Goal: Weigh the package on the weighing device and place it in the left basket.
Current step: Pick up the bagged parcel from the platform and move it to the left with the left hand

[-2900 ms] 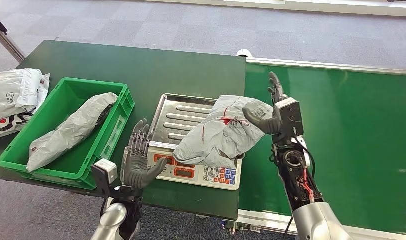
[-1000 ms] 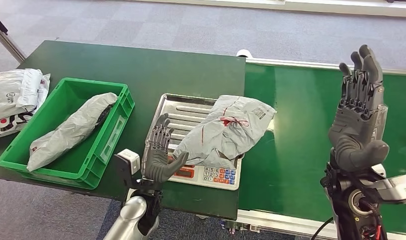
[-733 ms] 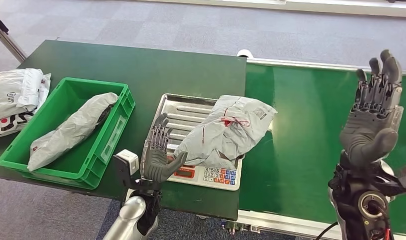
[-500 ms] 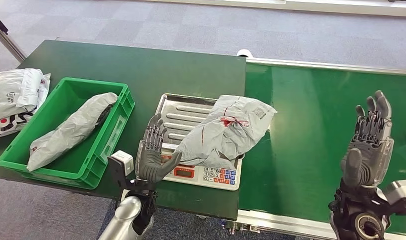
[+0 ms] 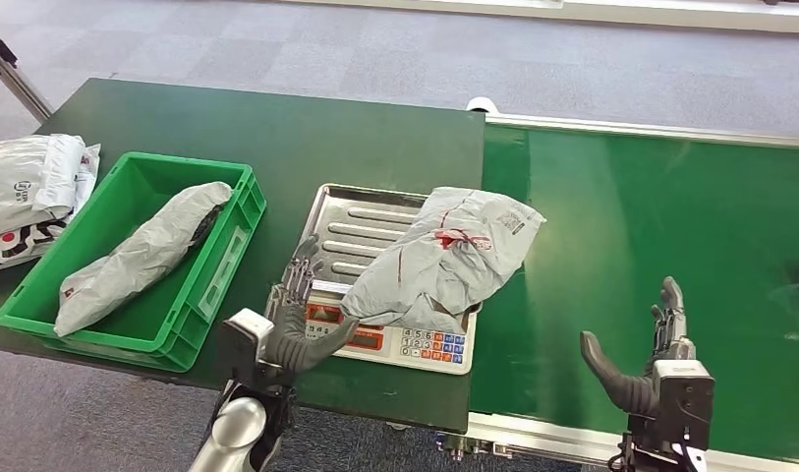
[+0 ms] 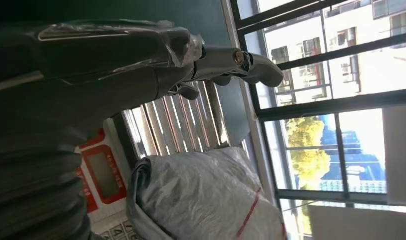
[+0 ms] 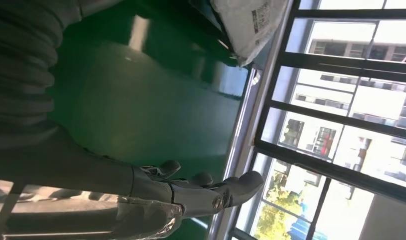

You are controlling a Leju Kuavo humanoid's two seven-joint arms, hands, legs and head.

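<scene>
A: Position of the package (image 5: 442,258)?

B: It lies on the steel pan of the scale (image 5: 361,228), toward the pan's right side, overhanging the keypad and the edge next to the conveyor belt (image 5: 660,216). Neither hand touches it.

A: Left hand (image 5: 295,313)?

B: Raised at the bench's (image 5: 277,128) near edge, palm upright, just in front of the scale's red display. Its fingers (image 5: 299,275) point up and are spread, thumb out toward the package, grasping nothing.

A: Right hand (image 5: 643,359)?

B: Low at the near edge of the belt, well apart from the package. Fingers extended upward, thumb stuck out to the left, released, nothing in them.

A: The basket (image 5: 51,295)?

B: Green, left of the scale on the bench. One grey parcel (image 5: 140,256) lies lengthwise inside it. More bags (image 5: 27,192) sit just beyond its left wall.
</scene>
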